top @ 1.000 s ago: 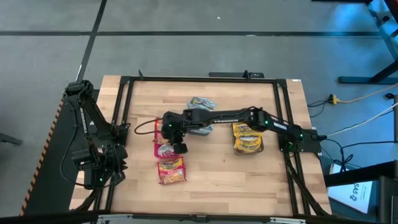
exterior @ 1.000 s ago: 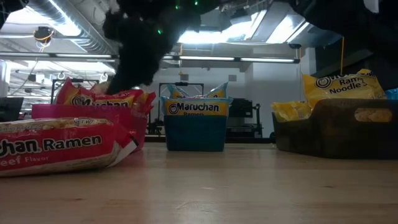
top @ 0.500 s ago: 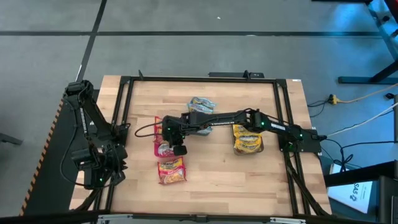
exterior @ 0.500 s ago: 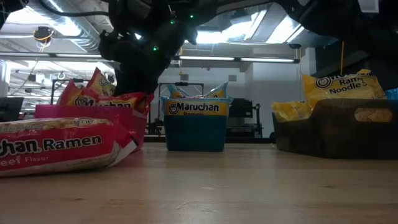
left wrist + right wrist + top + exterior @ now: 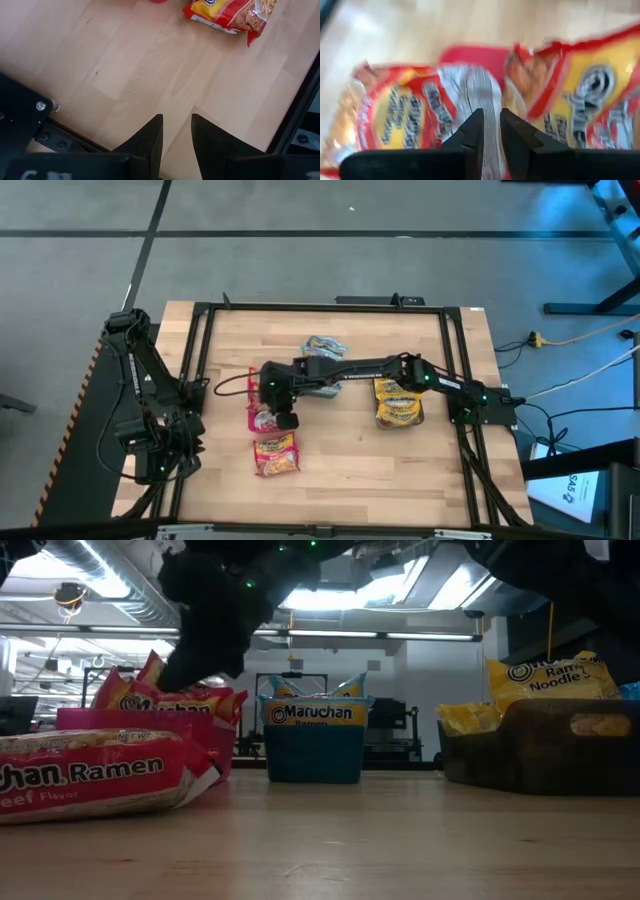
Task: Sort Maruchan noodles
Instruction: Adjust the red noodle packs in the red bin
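Red Maruchan packets (image 5: 420, 110) lie piled in the pink bin (image 5: 251, 395), seen in the low view as the pink bin (image 5: 130, 722). One more red packet (image 5: 275, 453) lies flat on the table in front of that bin. My right gripper (image 5: 491, 117) hangs just above the packets in the pink bin, its fingers a narrow gap apart with a packet between them. My left gripper (image 5: 177, 122) waits over bare wood near the table's left near corner, also with a narrow gap.
A teal bin (image 5: 325, 348) with light-blue packets stands toward the far side. A dark bin (image 5: 398, 405) holds yellow packets on the right. A black frame borders the table. Bare wood lies along the near edge and between the bins.
My right gripper dipped toward the pink bin and came back up a little, staying over it. A corner of a red packet in the bin now stands higher than a second ago.
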Available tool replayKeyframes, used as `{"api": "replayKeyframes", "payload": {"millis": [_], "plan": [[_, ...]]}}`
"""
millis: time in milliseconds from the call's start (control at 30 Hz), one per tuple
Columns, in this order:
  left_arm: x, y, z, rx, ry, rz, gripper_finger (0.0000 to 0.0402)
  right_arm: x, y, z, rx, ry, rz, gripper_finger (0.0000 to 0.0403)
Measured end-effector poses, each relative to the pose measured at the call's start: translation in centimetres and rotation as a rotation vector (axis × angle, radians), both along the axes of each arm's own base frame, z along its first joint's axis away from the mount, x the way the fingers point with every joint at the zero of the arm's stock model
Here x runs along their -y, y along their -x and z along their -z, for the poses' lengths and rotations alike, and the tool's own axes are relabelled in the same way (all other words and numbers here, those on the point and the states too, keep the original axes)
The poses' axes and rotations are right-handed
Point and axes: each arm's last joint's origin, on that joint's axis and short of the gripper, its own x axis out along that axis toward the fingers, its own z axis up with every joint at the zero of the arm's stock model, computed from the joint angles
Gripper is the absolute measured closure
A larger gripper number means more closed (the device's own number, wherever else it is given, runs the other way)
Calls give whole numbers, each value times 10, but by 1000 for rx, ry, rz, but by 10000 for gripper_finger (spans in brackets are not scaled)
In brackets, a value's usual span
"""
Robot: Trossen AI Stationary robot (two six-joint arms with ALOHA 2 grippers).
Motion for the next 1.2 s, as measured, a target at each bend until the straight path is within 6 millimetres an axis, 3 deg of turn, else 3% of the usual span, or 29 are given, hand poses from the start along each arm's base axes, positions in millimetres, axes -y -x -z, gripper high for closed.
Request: {"api": "replayKeyframes", "payload": {"millis": [167, 533, 667, 1033, 1200], "plan": [[0, 0, 0, 0, 0, 0, 306, -3, -4, -11, 79, -73, -22, 341], [0, 0, 0, 0, 0, 0, 306, 0, -13, -10, 176, -41, 7, 341], [0, 0, 0, 0, 0, -1, 306, 4, -16, -1, 176, -51, 12, 341], [1, 0, 0, 1, 9, -6, 306, 5, -26, 46, 105, -29, 86, 341], [1, 0, 0, 3, 16, -6, 306, 9, -26, 48, 93, -47, 119, 341]]}}
